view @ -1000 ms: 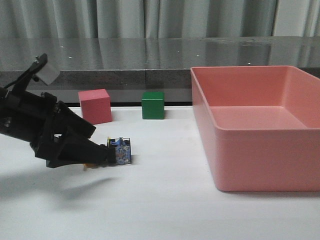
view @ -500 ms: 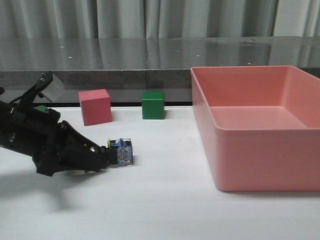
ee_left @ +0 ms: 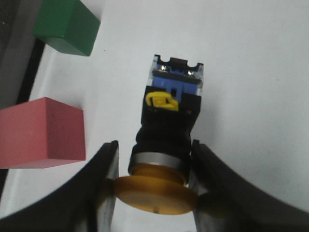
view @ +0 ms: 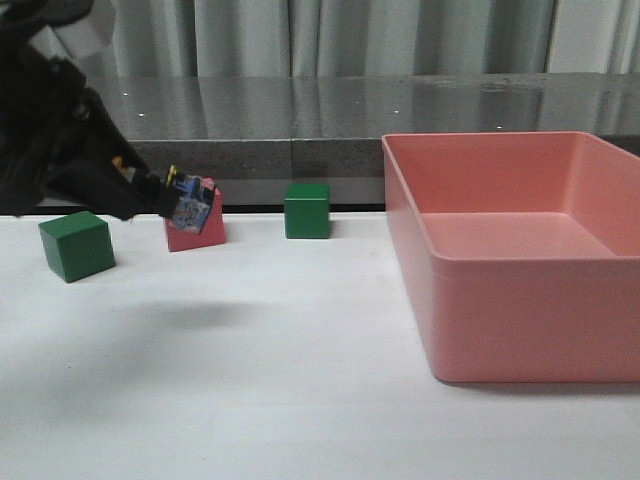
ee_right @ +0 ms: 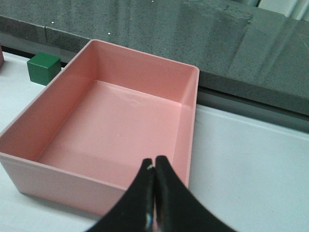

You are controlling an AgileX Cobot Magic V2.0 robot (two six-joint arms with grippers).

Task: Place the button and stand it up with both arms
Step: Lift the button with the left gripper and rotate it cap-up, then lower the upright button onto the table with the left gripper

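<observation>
My left gripper (view: 158, 198) is shut on the button (view: 190, 208) and holds it in the air above the table's left side, in front of the red cube (view: 200, 232). In the left wrist view the fingers (ee_left: 107, 179) clamp the yellow cap of the button (ee_left: 166, 123), whose blue-and-clear base points away from the gripper (ee_left: 155, 186). My right gripper (ee_right: 154, 166) is shut and empty, above the near wall of the pink bin (ee_right: 58, 174). The right arm does not show in the front view.
A large pink bin (view: 470, 330) fills the right side. A green cube (view: 76, 246) sits at the left, another green cube (view: 306, 210) at the back centre beside the red cube. A dark ledge (view: 330, 150) runs behind the table.
My left gripper closed on the button lying on the table and lifted it up and to the left. The green cube at the left has come into view.
</observation>
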